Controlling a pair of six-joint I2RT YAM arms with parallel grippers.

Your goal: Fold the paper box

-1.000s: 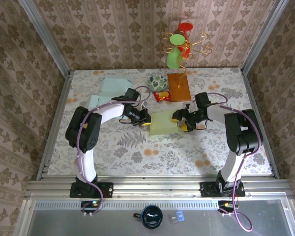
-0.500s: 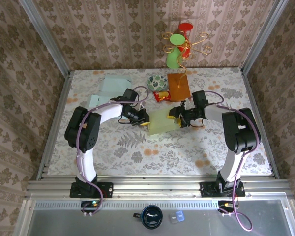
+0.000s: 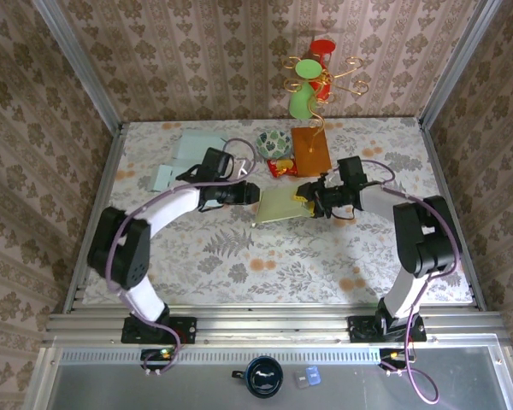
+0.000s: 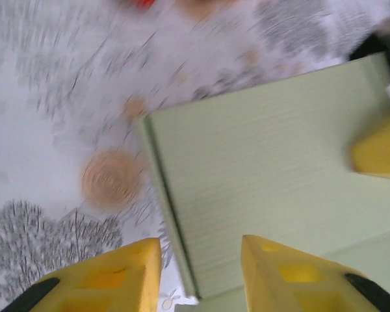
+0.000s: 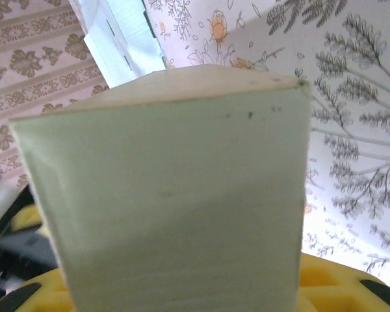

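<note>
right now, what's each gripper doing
Left gripper: open, jaws astride an edge of the paper box, not pinching it.
Right gripper: jaws above and below the box's opposite edge; clamped on it.

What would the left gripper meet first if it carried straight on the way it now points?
The pale green paper box. In the wrist view its edge lies just ahead of the left gripper, so contact would likely come at once, though height is unclear.
</note>
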